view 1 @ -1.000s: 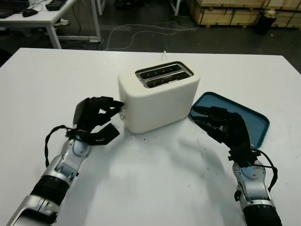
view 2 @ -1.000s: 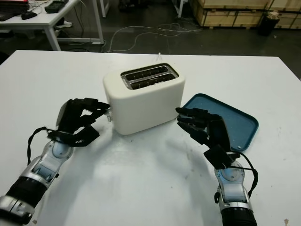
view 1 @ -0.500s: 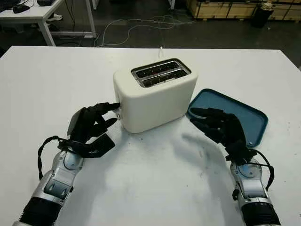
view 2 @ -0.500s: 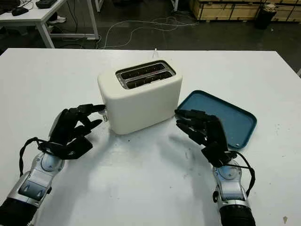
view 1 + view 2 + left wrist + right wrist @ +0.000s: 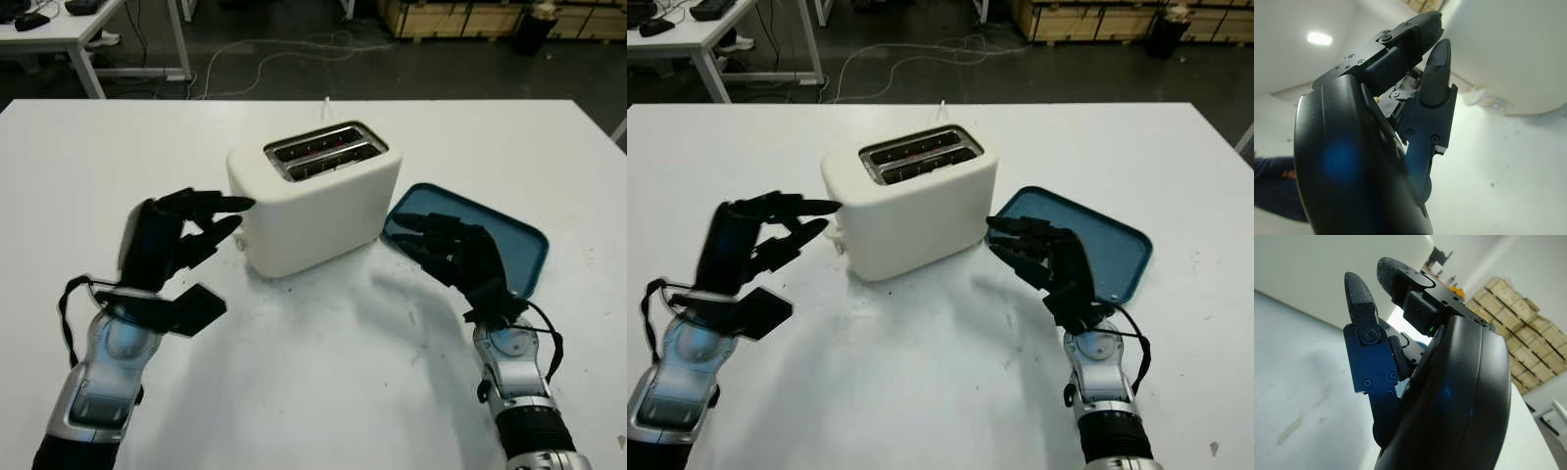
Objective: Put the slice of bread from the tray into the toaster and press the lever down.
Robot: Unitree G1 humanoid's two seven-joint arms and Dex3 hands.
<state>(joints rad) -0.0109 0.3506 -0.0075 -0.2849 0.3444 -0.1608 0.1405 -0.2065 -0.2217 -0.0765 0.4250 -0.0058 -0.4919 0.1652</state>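
Since a second ago the left hand has lifted off the toaster lever side and now hangs raised just beside that end, fingertips pointing at the toaster's upper edge, near it but not touching. It holds nothing, open. The lever knob sits low on that end face, below the fingertips, and looks pressed down; from the left wrist the small pale knob shows low on the toaster's side near the table. Right hand has barely shifted: it hovers at the toaster's opposite end, between the toaster and the blue tray, over the tray's near edge, open and holding nothing. Right wrist view has its black fingers pointing toward the toaster's white wall, apart from it. Toaster stands upright mid-table, white, two slots on top; a reddish tint shows inside the slots, and the bread itself cannot be made out in them from above. Tray lies flat just beside the toaster on the right-hand side, nearly touching its base, with its blue floor bare where visible. White cord runs off the toaster's far side toward the table edge. Beyond the toaster, off the table, lie loose floor cables and stacked wooden crates.
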